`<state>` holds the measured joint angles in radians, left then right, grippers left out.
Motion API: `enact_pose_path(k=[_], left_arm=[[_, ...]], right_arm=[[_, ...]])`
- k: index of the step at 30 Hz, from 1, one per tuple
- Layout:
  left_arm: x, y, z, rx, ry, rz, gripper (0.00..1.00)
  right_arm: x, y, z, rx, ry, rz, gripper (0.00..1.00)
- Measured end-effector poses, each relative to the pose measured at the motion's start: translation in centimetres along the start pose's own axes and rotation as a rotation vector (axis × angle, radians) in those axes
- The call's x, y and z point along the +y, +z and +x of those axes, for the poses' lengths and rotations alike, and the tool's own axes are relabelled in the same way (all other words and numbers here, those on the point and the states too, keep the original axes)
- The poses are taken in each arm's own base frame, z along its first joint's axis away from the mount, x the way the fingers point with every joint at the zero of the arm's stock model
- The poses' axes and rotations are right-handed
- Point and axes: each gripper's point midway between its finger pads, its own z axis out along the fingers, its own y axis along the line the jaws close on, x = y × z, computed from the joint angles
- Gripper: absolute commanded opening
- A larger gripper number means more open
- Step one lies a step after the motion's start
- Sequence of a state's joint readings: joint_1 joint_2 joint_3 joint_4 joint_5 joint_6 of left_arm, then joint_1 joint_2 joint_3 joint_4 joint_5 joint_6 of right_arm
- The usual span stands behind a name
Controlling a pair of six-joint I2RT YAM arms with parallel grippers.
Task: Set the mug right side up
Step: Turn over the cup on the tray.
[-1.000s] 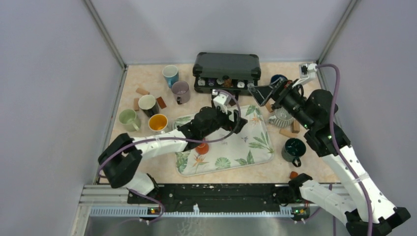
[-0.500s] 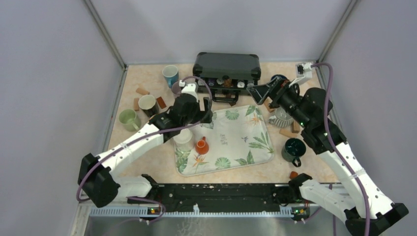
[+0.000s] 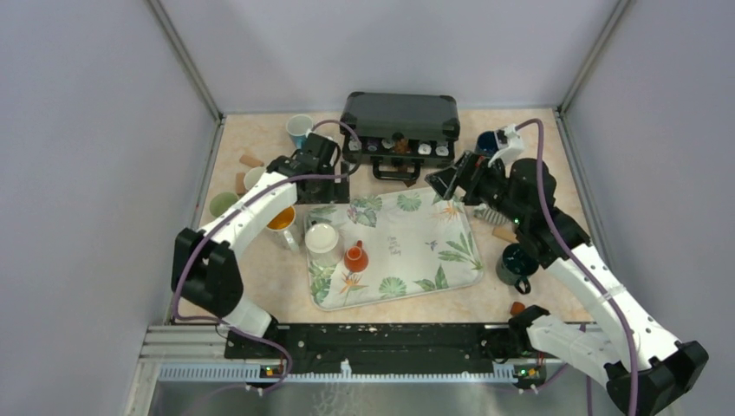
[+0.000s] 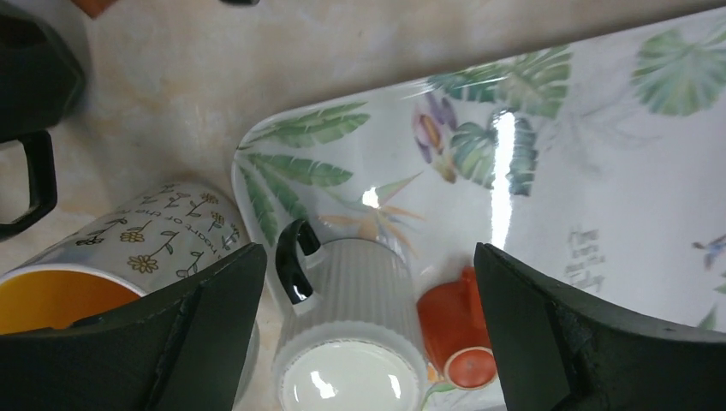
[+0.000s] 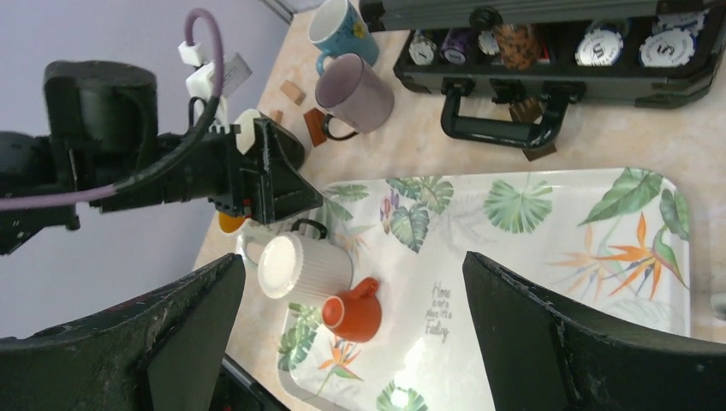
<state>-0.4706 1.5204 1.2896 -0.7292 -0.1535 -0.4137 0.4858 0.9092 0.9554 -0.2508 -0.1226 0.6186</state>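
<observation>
Item: white ribbed mug with a black handle, standing base-up on the left end of the leaf-print tray, just beside a small orange cup; inverted, so the turning is not yet done. Left hand: fingers spread wide, empty, above the tray's left end and framing the mug, apparently for a grasp. Right hand: likewise spread and empty, over the tray's far right corner, likely kept clear.

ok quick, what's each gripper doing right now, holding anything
Left gripper: jaws open, holding nothing.
Right gripper: jaws open, holding nothing.
</observation>
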Motion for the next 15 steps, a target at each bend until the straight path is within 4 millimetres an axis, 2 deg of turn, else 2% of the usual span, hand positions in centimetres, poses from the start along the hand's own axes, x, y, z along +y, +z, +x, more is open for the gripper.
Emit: enact_pose_path(k=[2,6,12,15], left_arm=[[1.1,1.5,1.3,0.075,0.009,-0.031,0.92],[1.8,3.1,3.1,0.172,0.020,-0.039,0.82],[0.8,5.1,5.6,0.316,0.036,0.006,0.58],[0.2,5.5,7.1,0.385,0.041,0.040,0.53]], right_arm=[[-0.5,0.1,0.7,0.020,-0.005,0.007,0.99],[-1.4,0.3,2.1,0.054,-0.015,0.023,0.99],[-1.9,0.3,2.9,0.078,-0.033,0.030,0.99],[-1.9,0.3,2.9,0.080,-0.045,0.028,0.99]])
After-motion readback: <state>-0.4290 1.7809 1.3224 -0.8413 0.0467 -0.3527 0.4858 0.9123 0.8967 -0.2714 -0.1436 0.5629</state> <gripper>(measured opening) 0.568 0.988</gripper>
